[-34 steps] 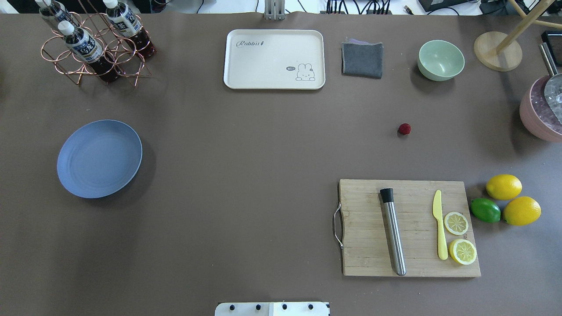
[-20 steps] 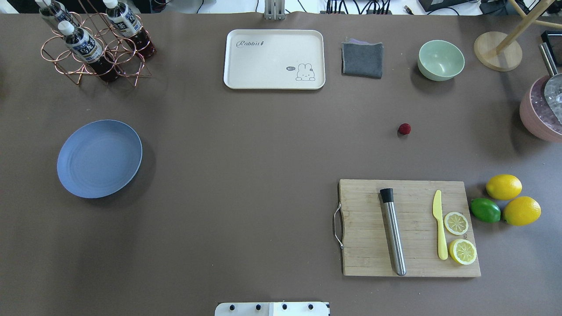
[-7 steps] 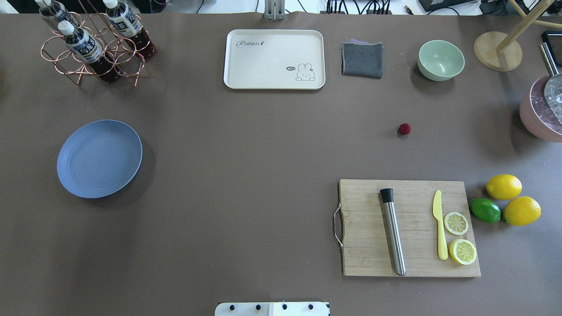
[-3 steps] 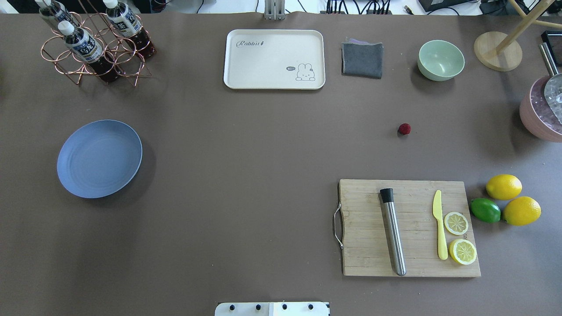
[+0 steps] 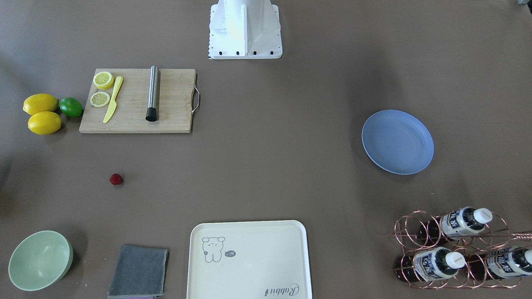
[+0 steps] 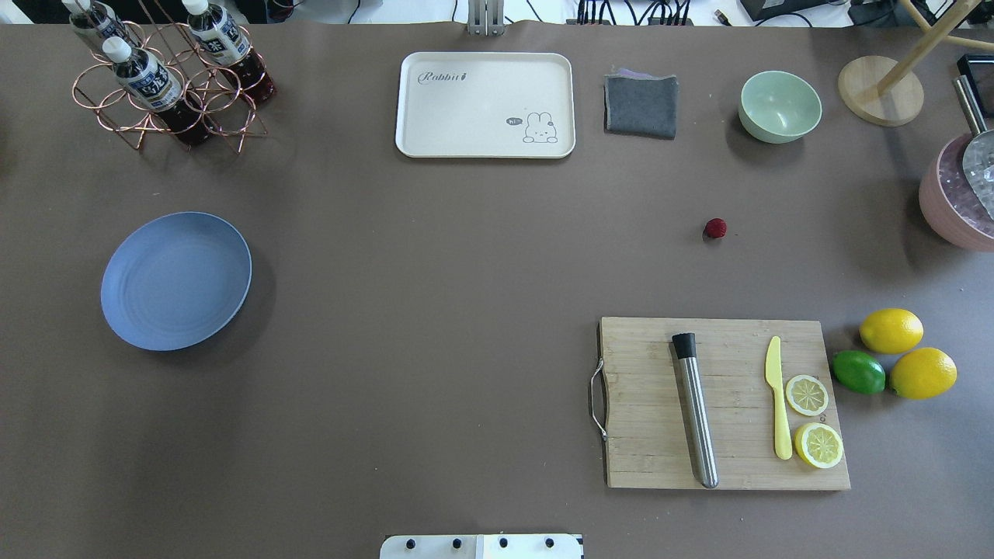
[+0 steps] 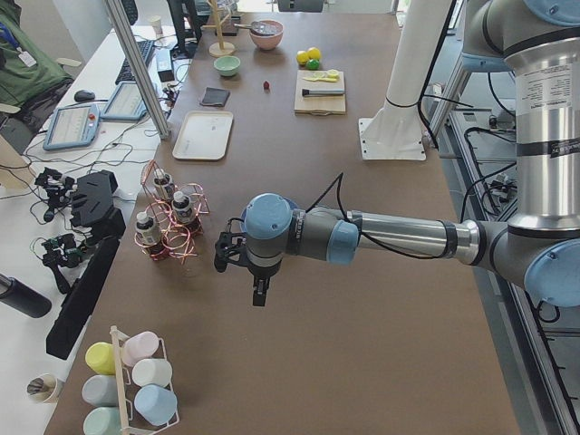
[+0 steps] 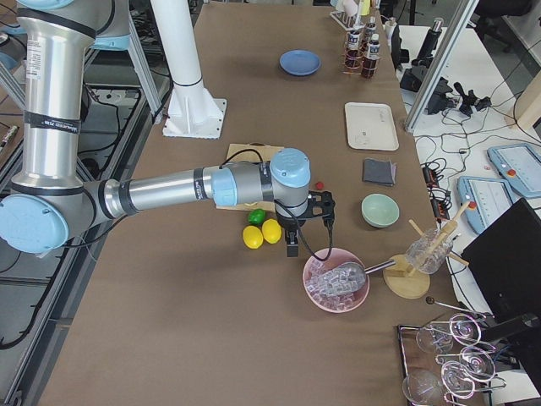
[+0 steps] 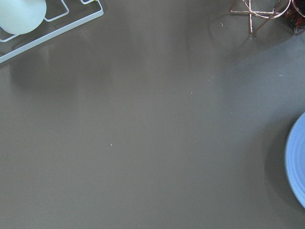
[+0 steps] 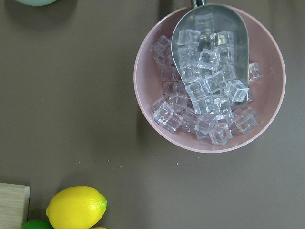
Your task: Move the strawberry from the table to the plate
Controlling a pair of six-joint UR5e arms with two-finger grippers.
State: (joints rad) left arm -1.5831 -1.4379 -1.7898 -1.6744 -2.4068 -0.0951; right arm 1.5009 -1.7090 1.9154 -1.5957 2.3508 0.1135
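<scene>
The left arm reached out level over the table's (image 6: 435, 256) left end. Its wrist was bent so that the left gripper (image 7: 258, 294) pointed straight down above bare surface, just beside the copper bottle rack (image 7: 168, 222). How far its claw was parted could not be told from that side view, and nothing could be made out between the fingers. Its wrist camera looked on plain table, with the plate's rim at the right edge of the picture.

The right arm lay level over the right end in the same way. The right gripper (image 8: 292, 245) hung downward between the lemons (image 8: 262, 233) and the pink bowl of ice (image 6: 943, 210). Its opening could not be told either.

The strawberry (image 6: 715, 227) sat alone on the table's right half, nearer the far edge than the near one. It lay between the cutting board (image 6: 722, 404) and the green bowl (image 6: 780, 106), touching neither.

The plate (image 6: 176, 280) lay well apart from it, near the left edge and about midway between the far and near edges.

A broad band of bare table ran between berry and plate. The tray (image 6: 485, 105) and the grey cloth (image 6: 641, 105) stayed close to the far edge.
</scene>
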